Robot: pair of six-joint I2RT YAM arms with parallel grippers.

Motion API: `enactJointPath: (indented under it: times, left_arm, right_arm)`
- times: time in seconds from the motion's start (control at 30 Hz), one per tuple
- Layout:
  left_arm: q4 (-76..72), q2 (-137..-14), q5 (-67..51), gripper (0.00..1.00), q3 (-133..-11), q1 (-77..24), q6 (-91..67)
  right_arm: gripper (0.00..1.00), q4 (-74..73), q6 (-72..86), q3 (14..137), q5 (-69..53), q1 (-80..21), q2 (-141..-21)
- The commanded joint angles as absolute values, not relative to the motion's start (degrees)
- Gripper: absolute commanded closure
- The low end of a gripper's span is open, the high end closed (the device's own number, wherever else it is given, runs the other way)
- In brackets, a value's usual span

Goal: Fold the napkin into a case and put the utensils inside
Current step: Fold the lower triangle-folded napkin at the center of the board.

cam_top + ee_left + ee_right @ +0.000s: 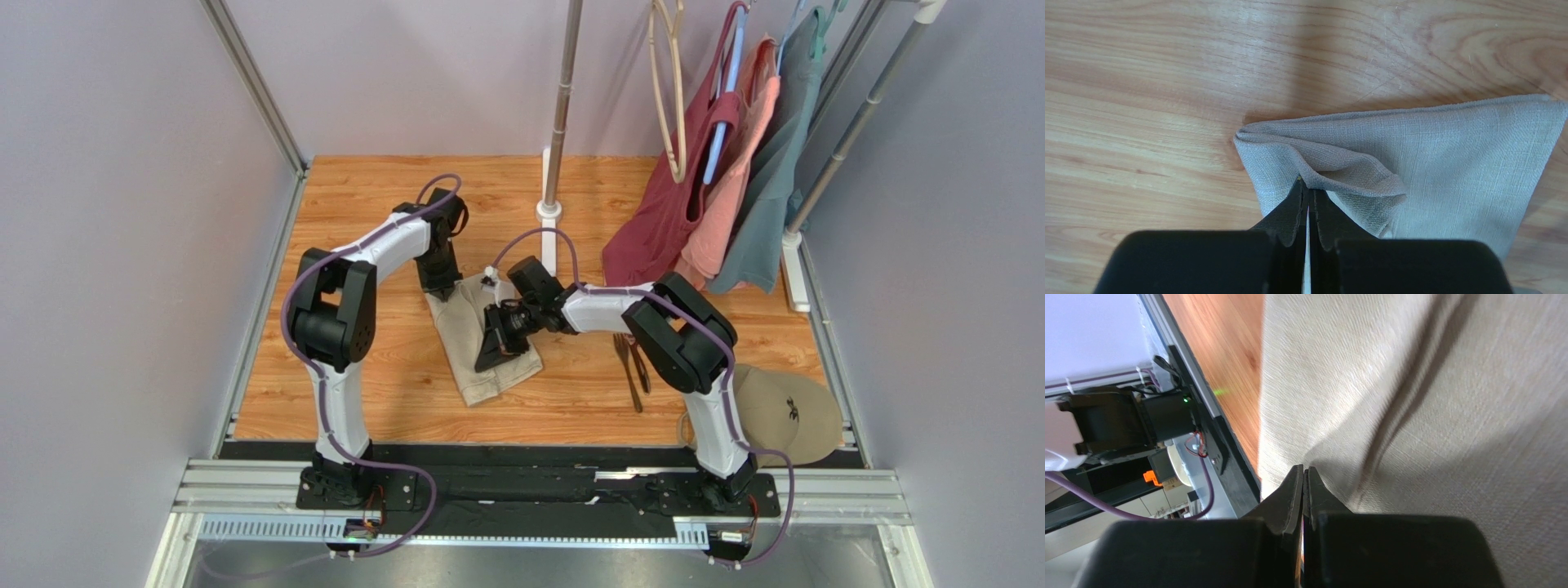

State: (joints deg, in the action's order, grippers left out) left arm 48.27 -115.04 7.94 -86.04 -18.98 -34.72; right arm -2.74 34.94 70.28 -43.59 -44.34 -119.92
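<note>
A wooden table [368, 404] fills the floor of a grey-walled booth. A metal pole [558, 135] stands at the upper middle, and maroon, salmon and grey-teal garments [724, 208] hang at the upper right.

From above, the napkin [472, 343] lies at the centre of the table as a narrow folded oblong, slanting from upper left to lower right. My left gripper [439, 284] is at its upper end and my right gripper [501, 343] is on its right side. The utensils [632, 368], dark and slim, lie close together on bare wood right of centre. A round tan disc [797, 410] sits at the lower right, partly behind my right arm. This view is too small to show how my fingers stand.

The left wrist view shows that. My left fingers are clenched together at the lower middle of the frame, pinching a raised fold at the napkin's corner. The rest of the cloth spreads flat to the right over the wood grain.

In the right wrist view my right fingers are pressed tight as well. They slide over the napkin, and creases run up and to the right from the tips across cloth that fills most of the frame. At the left of this view appear the black rail [1229, 459] at the table's edge and an arm base with cables.
</note>
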Motion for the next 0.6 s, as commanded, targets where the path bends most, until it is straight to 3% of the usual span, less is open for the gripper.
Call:
enactJointPath:
  times: [0.0, 0.23, 0.57]
  left_arm:
    - [40.98, -113.65, 5.98, 1.0, -83.33, -18.98, -39.81]
    - [34.98, -107.14, 8.0, 1.0, -75.59, -18.98, -41.57]
    - [33.66, -105.64, 5.89, 1.0, -74.97, -18.98, -42.01]
  right_arm:
    - [1.0, -4.21, 34.98, 76.9, -43.59, -41.66, -119.88]
    - [1.0, -9.4, 32.69, 87.97, -42.28, -37.09, -124.97]
    - [1.0, -10.72, 33.66, 96.15, -43.42, -37.09, -129.81]
